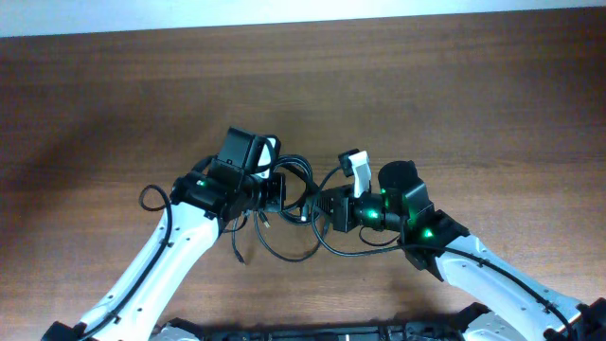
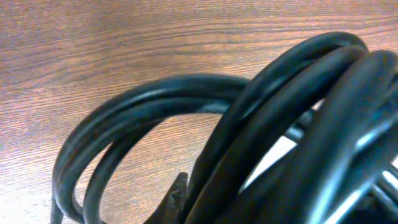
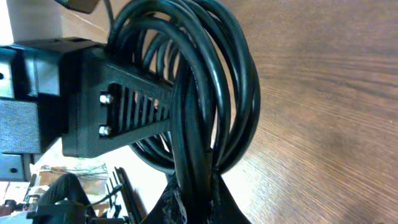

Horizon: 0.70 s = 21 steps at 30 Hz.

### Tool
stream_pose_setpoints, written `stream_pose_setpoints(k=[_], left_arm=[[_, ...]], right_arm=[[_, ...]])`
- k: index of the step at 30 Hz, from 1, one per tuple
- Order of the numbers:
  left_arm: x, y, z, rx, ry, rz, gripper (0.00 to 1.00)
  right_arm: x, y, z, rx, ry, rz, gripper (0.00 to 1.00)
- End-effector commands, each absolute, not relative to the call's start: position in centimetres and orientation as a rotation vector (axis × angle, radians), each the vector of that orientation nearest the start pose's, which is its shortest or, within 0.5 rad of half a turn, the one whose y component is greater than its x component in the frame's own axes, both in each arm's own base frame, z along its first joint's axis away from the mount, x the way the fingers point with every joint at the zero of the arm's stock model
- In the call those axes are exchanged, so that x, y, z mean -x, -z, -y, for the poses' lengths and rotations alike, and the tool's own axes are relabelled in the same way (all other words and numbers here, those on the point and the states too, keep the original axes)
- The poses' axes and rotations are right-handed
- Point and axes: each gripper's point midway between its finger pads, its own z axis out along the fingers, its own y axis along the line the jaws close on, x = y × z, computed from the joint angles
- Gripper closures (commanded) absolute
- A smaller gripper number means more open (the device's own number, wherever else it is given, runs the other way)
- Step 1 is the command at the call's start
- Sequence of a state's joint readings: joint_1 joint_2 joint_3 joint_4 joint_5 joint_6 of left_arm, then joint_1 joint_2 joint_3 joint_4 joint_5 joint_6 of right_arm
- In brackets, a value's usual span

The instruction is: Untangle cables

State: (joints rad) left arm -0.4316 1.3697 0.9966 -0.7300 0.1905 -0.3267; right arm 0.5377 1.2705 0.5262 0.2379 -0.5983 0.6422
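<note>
The black cables (image 1: 295, 210) hang as a bundle of loops between my two grippers above the middle of the table. One loop droops toward the table's front (image 1: 284, 254), and a loose plug end (image 1: 240, 257) trails to the left. My left gripper (image 1: 276, 189) holds the bundle from the left. In the left wrist view the cables (image 2: 249, 118) fill the frame; one fingertip (image 2: 177, 194) shows and the other is hidden behind them. My right gripper (image 1: 327, 206) is shut, with several strands (image 3: 193, 124) right at its fingertips (image 3: 194, 198). The left gripper's slotted finger (image 3: 124, 106) reaches into the same loops.
The brown wooden table (image 1: 454, 95) lies under both arms. A thin black wire loop (image 1: 150, 197) sticks out from the left arm. White parts sit on both wrists (image 1: 355, 163). Dark equipment lines the table's front edge (image 1: 312, 332).
</note>
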Motion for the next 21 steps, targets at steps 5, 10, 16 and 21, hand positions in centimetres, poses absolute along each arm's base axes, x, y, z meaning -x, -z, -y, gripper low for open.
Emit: stream_pose_setpoints(k=[5,10,16,21], left_arm=[[-31.5,-13.4,10.5,0.31,0.414,-2.661,1.0],[-32.0,-16.2,8.1,0.393,0.425,-2.55,1.0],[-31.7,-18.1,9.7,0.337,0.559,-2.505,1.0],[-31.1,-18.3,11.9,0.26,0.632,-2.517,1.0]], right_arm=[[-25.0,-10.0,-23.0,0.115,-1.181,-2.462,0.96],[-27.1,-8.3,-17.5,-0.166,-1.085,-2.526,0.96],[-26.9,-9.9,-18.2,-0.115,-1.245,-2.475,0.81],[-27.4,-12.9,-20.5,0.107,-1.335,-2.314,0.41]])
